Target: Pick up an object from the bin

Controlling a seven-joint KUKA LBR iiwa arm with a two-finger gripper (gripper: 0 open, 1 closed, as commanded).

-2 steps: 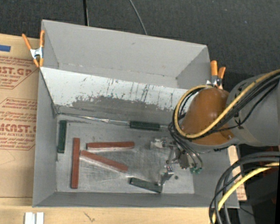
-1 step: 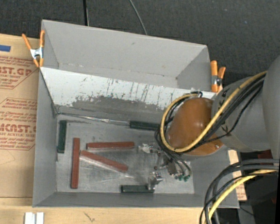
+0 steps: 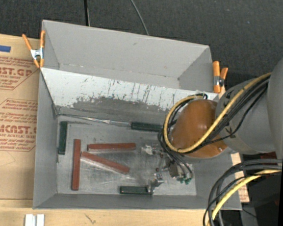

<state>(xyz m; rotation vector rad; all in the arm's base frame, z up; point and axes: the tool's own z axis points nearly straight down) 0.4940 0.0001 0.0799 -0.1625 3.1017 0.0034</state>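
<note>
1. The gripper (image 3: 158, 178) is low in the front right part of the bin (image 3: 49, 126), close to the floor. From my seat its tip is a knot of metal and wiring, so I cannot tell whether it is open or closed. I see nothing that I could call held.
2. Nearest to it is the short dark green bar (image 3: 134, 190), which lies flat along the front wall. Its right end is just beside the gripper's tip, and I cannot say whether the two touch.
3. To the left lie the level brown bar (image 3: 111, 146) and, below it, the slanted brown bar (image 3: 105, 163), both clear of the gripper.
4. Well apart on the left are the long brown bar (image 3: 76, 164), lying front to back, and the second green bar (image 3: 62, 137) by the left wall. A third short dark green bar lies by the back wall.
5. Above the gripper, the wrist's orange cover (image 3: 194, 127) and its looped cables hide the floor beneath them.
6. I judge this to be the approach stage, with the pick not yet made.
7. If the short dark green bar is the target, the next move calls for centring over its length rather than its end. The gripper should close across its narrow width, keep off the front wall, and lift straight up.
</note>
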